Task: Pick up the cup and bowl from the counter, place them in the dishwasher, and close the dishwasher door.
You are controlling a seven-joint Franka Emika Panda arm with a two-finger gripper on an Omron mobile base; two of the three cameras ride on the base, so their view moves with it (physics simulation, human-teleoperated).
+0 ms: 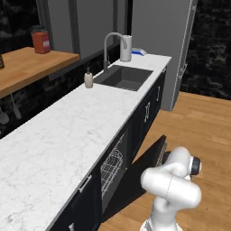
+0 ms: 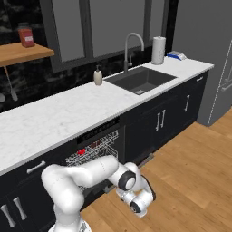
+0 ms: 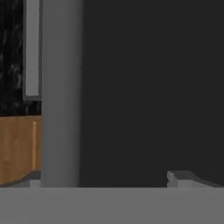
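The dishwasher (image 1: 113, 168) stands open under the white marble counter (image 1: 58, 140), its wire rack (image 2: 96, 149) showing. A small red cup (image 2: 81, 152) sits in that rack. The bowl is hidden. The dishwasher door (image 1: 151, 155) is a dark panel hanging partly raised, tilted out over the wood floor. My arm is folded low in front of the opening, its wrist (image 2: 136, 199) beside the door. In the hand view a flat dark panel (image 3: 153, 87) stands close ahead. My gripper (image 3: 105, 181) is open, its fingertips (image 3: 175, 177) far apart with nothing between them.
A sink (image 1: 124, 76) with a faucet (image 1: 110, 43) is set into the counter's far end, a soap bottle (image 1: 89, 79) beside it. A wooden shelf (image 1: 27, 65) carries a red canister (image 1: 40, 41) with a dark lid. A grey fridge (image 1: 173, 49) stands past the counter. Wood floor (image 2: 190, 172) lies open to the right.
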